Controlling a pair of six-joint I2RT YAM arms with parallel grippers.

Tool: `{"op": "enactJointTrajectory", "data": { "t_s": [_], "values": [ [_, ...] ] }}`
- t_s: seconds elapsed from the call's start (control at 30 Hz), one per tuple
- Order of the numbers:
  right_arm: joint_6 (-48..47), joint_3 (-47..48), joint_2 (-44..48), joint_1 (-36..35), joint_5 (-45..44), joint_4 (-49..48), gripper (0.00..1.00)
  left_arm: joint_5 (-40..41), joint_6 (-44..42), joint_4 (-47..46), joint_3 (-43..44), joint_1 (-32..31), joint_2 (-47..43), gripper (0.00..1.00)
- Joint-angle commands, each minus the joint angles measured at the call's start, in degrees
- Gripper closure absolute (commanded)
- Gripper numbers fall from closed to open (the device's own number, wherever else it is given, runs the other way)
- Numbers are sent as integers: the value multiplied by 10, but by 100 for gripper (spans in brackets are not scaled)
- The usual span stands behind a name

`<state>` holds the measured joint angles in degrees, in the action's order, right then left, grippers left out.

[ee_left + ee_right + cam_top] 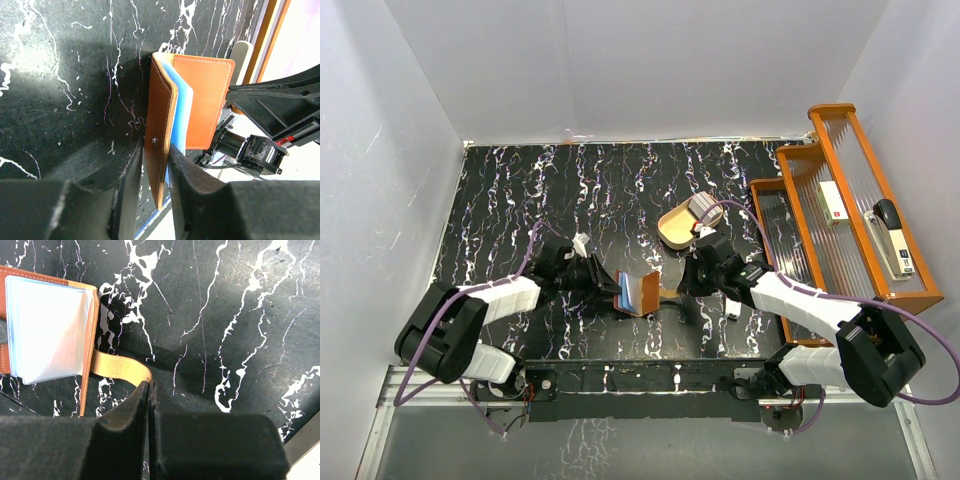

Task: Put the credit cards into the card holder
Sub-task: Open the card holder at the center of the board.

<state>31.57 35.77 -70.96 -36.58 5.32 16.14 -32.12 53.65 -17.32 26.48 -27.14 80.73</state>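
One black, white-veined bench (500, 200) carries one small brown leather bifold card holder with blue lining (642, 291), standing open between two tools. The left tool (155, 152) clamps one cover upright. The right tool (150, 390) pinches its single tan elastic strap (117, 367), probably to spread the pockets. Loose credit cards show near the right tool.

We see the card holder (640, 291) standing open on its edge on the black marbled counter (520, 190), between the two arms. The left fingers (606, 282) meet its brown cover; a tan strap (667, 294) runs from it to the right fingers (688, 286). Behind it we find a tan oval tray (670, 230), and an orange rack (832, 108) stands along the counter's right side.
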Motion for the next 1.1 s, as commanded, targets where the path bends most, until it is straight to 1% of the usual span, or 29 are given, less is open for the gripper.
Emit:
{"op": "enactJointTrajectory", "data": {
  "t_s": [0.0, 0.03, 0.07, 0.13, 0.27, 0.33, 0.43, 0.6, 0.67, 0.83, 0.87, 1.0, 1.07],
  "values": [
    [-10, 13, 22, 2, 12, -20, 100, 13, -5, 39, -3, 0, -49, 76],
    [-11, 14, 24, 2, 16, -21, 100, 19, -7, 50, -3, 0, -56, 76],
    [-12, 14, 25, 2, 20, -22, 100, 22, -9, 57, -3, 0, -64, 73],
    [-14, 15, 27, 2, 26, -24, 100, 27, -8, 66, -6, 0, -79, 63],
    [-18, 19, 22, 2, 30, -26, 100, 29, -4, 62, -10, 0, -100, 53],
    [-19, 22, 18, 2, 36, -26, 100, 26, -5, 54, -6, 0, -95, 50],
    [-20, 26, 13, 2, 41, -28, 100, 21, -12, 52, 5, 0, -71, 50],
    [-24, 32, 3, 2, 39, -26, 100, 6, -16, 36, 15, 0, -29, 62],
    [-28, 34, -2, 2, 35, -24, 100, 6, -14, 31, 16, 0, -26, 71],
    [-30, 34, -17, 3, 22, -18, 100, -1, -7, 25, 8, -1, -40, 100],
    [-29, 38, -19, 2, 19, -12, 100, -2, -5, 24, 5, -2, -46, 100],
    [-9, 74, -7, 2, 5, 52, 80, 23, -4, 66, 4, -8, -81, 100],
    [5, 94, 12, 2, 14, 75, 71, 36, -9, 85, 8, -15, -98, 100]
  ]
}}
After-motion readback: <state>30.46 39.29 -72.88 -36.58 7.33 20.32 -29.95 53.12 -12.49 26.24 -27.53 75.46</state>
